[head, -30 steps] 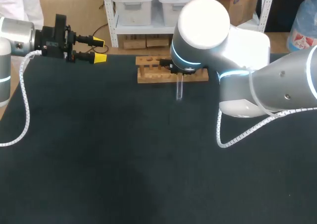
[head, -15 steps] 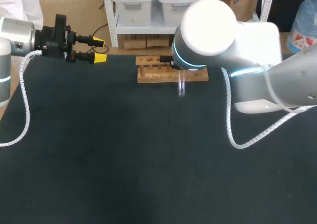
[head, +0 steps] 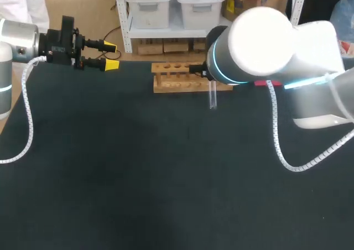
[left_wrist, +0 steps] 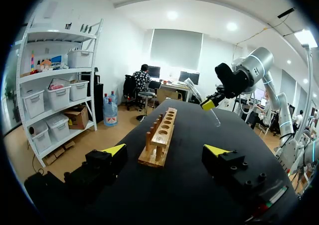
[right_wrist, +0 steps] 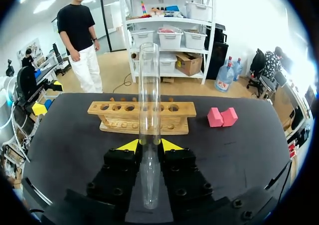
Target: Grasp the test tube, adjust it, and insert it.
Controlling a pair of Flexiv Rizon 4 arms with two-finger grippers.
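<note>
Head view: the right arm's bulk hides its own fingers. Only the lower part of the tube shows, hanging just in front of the rack's right end.

Right wrist view fills the gap. The right gripper is clamped on the tube, one yellow tip pressed to each side. The glass runs out well ahead of the tips and back between the fingers. The rack lies broadside ahead of it, holes up. A pink block sits near one end of the rack, apart from it; the head view barely shows it.

Left wrist view: the tube is held tilted, off the table, past the rack's far end.

The left gripper has its fingers apart with nothing between them. It is well off the rack's left end, and the rack lies end-on ahead of it.
</note>
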